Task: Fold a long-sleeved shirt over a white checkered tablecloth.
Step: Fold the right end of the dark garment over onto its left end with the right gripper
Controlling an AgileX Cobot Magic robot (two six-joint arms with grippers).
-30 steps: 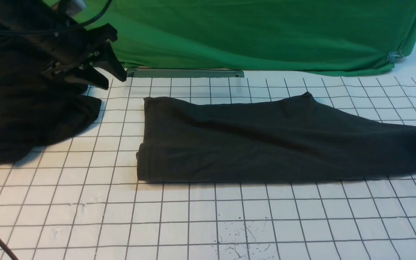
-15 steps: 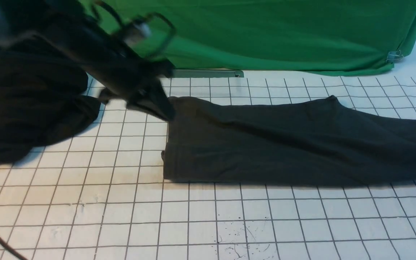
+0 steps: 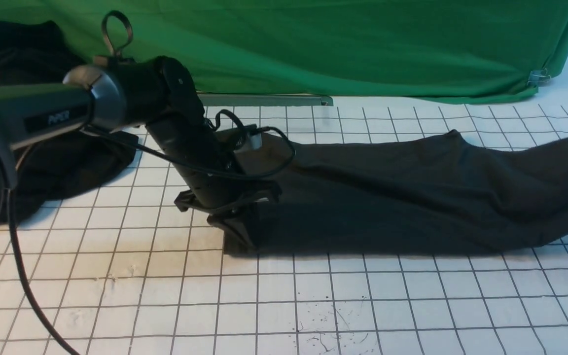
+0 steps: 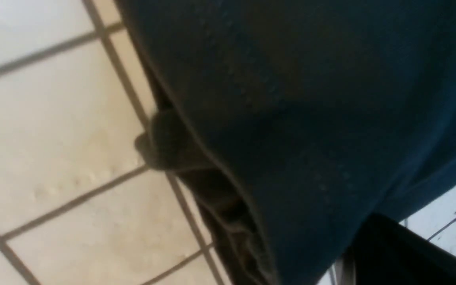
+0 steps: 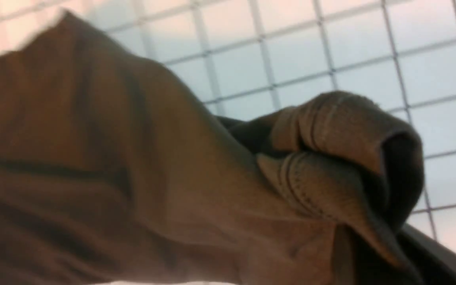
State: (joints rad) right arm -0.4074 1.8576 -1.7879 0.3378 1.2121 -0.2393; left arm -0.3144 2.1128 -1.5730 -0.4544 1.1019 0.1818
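Observation:
The long-sleeved shirt (image 3: 402, 197), dark charcoal, lies folded in a long band across the white checkered tablecloth (image 3: 313, 296). Its right end rises off the cloth toward the picture's right edge. My left gripper (image 3: 238, 230) points down onto the shirt's near left corner, shut; I cannot tell whether any cloth is pinched. The left wrist view is mostly filled by the shirt (image 4: 291, 99), with one dark finger (image 4: 402, 253) at its edge. My right gripper (image 5: 370, 253) is out of the front view and shut on bunched shirt fabric (image 5: 342, 130) held above the tablecloth (image 5: 331, 47).
A blacker heap of cloth (image 3: 67, 167) lies at the left, behind my left arm. Plain green cloth (image 3: 363, 49) hangs along the back, with a metal strip (image 3: 264, 100) at its foot. A black cable (image 3: 27, 296) trails near left. Dark specks (image 3: 333, 330) mark the near tablecloth.
My left arm swung from the back left down to the shirt's near left corner, and its jaws closed. The shirt slid rightward and its right end rose.

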